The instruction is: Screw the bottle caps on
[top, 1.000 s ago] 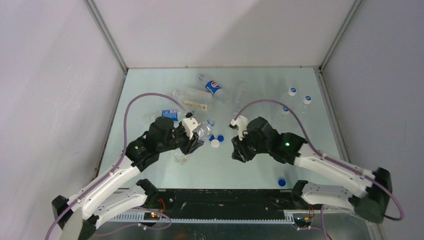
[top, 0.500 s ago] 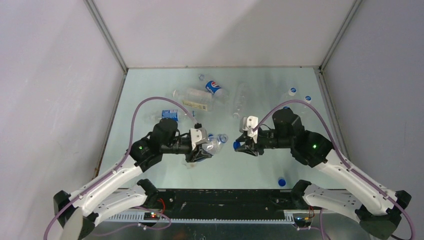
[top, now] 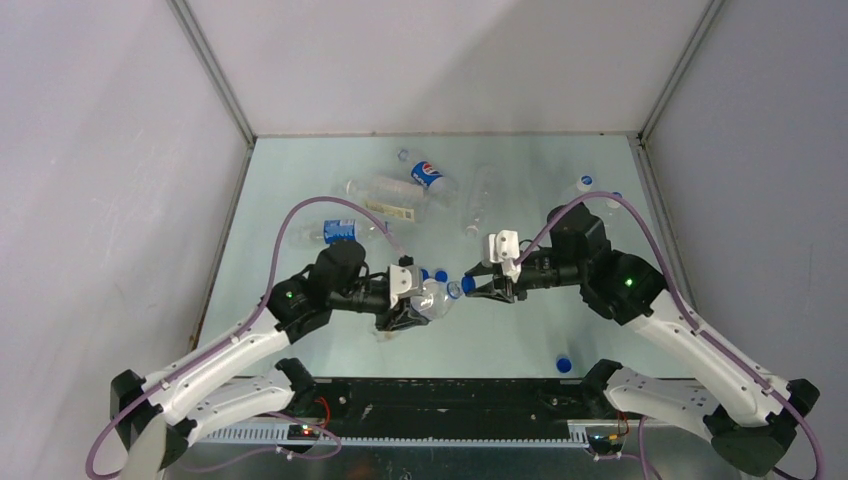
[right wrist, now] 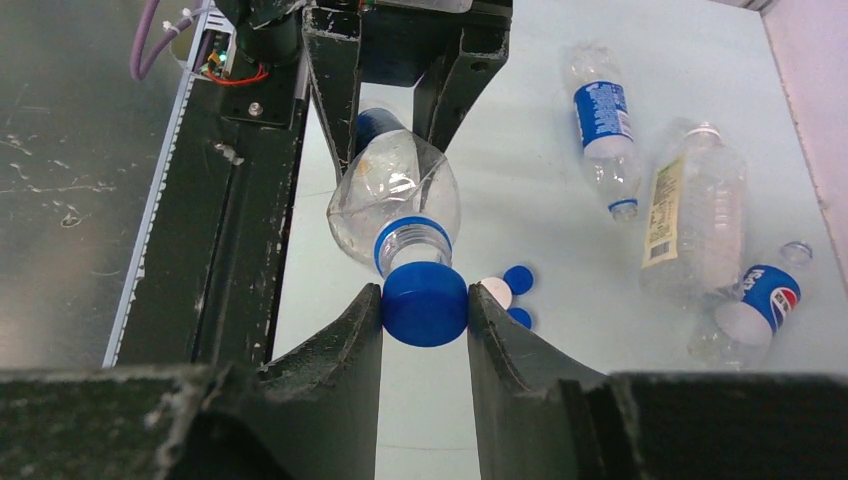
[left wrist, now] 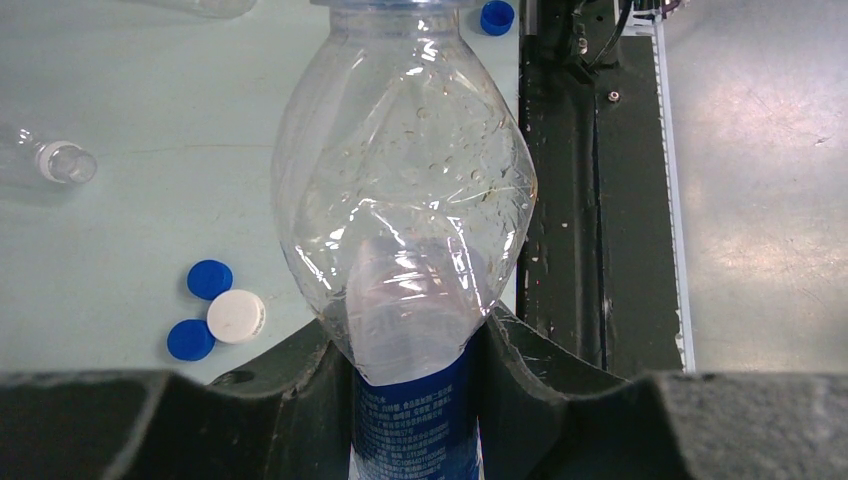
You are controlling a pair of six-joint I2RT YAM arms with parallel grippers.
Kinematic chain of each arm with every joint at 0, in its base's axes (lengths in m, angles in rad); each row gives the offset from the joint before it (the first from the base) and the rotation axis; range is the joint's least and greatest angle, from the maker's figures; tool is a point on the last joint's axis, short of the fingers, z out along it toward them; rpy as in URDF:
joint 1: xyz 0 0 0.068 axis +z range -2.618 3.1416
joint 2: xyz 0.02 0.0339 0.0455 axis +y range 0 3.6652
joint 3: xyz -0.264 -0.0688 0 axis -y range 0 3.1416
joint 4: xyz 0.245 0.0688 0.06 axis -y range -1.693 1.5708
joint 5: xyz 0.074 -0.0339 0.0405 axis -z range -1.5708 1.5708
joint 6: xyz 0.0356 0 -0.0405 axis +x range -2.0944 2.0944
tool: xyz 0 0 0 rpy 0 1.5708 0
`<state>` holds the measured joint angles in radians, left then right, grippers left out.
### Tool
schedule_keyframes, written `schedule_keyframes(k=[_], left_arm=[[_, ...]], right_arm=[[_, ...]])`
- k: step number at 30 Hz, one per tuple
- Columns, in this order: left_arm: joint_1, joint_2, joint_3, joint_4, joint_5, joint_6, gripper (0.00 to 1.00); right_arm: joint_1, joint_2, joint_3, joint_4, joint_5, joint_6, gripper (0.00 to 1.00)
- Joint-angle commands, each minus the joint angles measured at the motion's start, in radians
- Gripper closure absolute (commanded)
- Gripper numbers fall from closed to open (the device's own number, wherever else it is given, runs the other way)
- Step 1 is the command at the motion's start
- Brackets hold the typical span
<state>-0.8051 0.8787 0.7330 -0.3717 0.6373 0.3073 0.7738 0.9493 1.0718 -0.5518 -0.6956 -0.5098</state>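
**Blue cap at the bottle mouth, held off the table**

Plastic throughout, thin and clear. Left gripper is clamped on the clear bottle at the lower body, just above its blue label. The bottle lies roughly level above the near middle of the table, mouth pointing right.

Right gripper pinches a blue cap across its width, open side facing the bottle's neck. Cap and mouth are lined up and very close. Whether the threads have met, I cannot tell.

Handling, as judged:
- Bottle looks empty, so light. Walls are soft: creased and buckled above the left gripper's fingers. A harder squeeze would likely flatten it and tilt the neck.
- Neck and collar ring look like the stiff part. The hold is far from them, so the mouth may flex away when the cap pushes on.
- Cap is small, rigid, probably slick. The side-wall pinch suits turning; a slight tilt risks cross-threading.

Elsewhere: two blue and one white loose caps lie together on the table, on the far side of the held bottle. One more blue cap sits near the right arm's base. Other bottles lie on their sides further off; two at far right carry caps.
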Motion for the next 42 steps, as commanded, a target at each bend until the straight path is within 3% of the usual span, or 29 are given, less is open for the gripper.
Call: schedule_keyframes(k=[1, 17, 33, 42], left_arm=[[-0.013, 0.004, 0.047, 0.017, 0.028, 0.029, 0.73], [-0.026, 0.01, 0.07, 0.007, 0.045, 0.035, 0.74], [-0.027, 0.045, 0.128, -0.103, 0.05, 0.087, 0.74], [-0.027, 0.045, 0.124, -0.056, 0.101, 0.051, 0.74]], right_arm=[[-0.004, 0.02, 0.041, 0.034, -0.057, -0.036, 0.92], [0.001, 0.055, 0.041, 0.013, -0.091, -0.063, 0.92], [0.041, 0.096, 0.053, -0.036, -0.077, -0.117, 0.94], [0.064, 0.114, 0.061, -0.046, -0.072, -0.132, 0.96]])
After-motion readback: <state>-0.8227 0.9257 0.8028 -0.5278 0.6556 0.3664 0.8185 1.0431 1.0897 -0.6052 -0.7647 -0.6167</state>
